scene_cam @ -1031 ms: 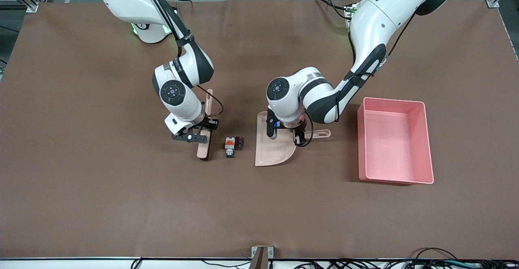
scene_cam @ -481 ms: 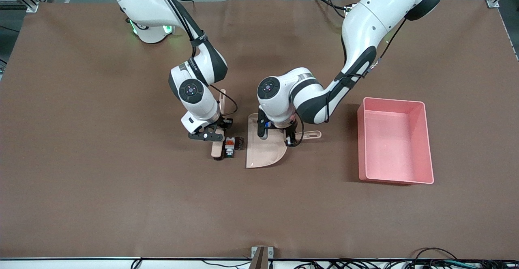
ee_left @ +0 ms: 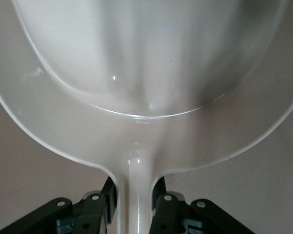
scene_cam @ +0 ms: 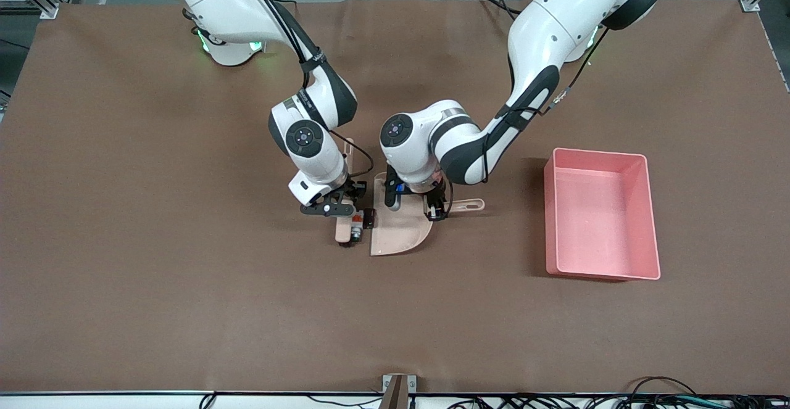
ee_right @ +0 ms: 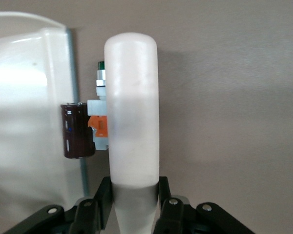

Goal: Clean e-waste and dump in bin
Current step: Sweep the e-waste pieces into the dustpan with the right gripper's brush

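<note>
**Sweeping the parts over the dustpan's lip**

The e-waste (ee_right: 90,129) is lying on the table, pinched between the brush (ee_right: 133,112) and the dustpan (scene_cam: 398,230)'s straight edge, the maroon cylinder (ee_right: 78,130) touching that lip. The right gripper (scene_cam: 343,204) is clamping the brush handle; the left gripper (scene_cam: 436,202) is gripping the dustpan's handle. The brush should be pushing low and level, while the pan is pressing flat so nothing slips under. The bin (scene_cam: 648,211) is waiting empty, toward the left arm's end.
</note>
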